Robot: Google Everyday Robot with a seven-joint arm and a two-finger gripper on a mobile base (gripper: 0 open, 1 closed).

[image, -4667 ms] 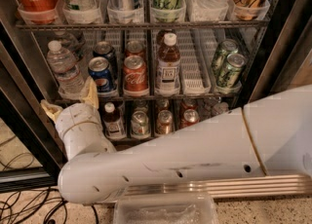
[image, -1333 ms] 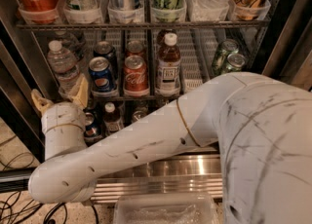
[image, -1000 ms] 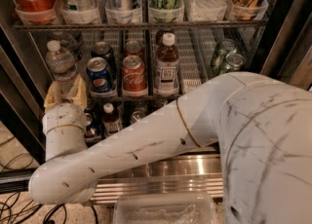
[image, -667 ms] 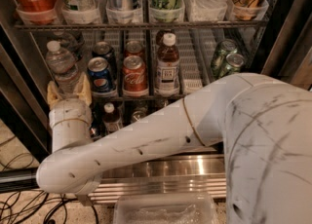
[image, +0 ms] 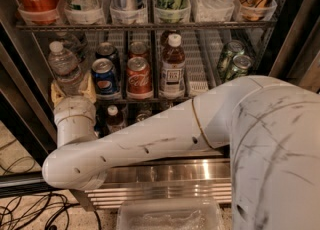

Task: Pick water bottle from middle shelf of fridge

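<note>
The water bottle [image: 64,66], clear and ribbed with a white cap, stands at the left end of the middle shelf [image: 200,74] of the fridge [image: 295,34]. My gripper [image: 73,90] is at the shelf's front left, its tan fingers [image: 90,87] open on either side of the bottle's lower part. The bottle's base is hidden behind the gripper and white wrist. My white arm crosses the lower half of the view.
Right of the water bottle stand a Pepsi can [image: 105,76], a Coca-Cola can [image: 139,76], a brown-drink bottle [image: 173,69] and green cans [image: 235,64]. The upper shelf holds bottles and cans. A clear tray [image: 170,216] and cables [image: 30,209] lie below.
My gripper has moved in at about the same height, so its open fingers now flank the water bottle. The bottle has not moved.
</note>
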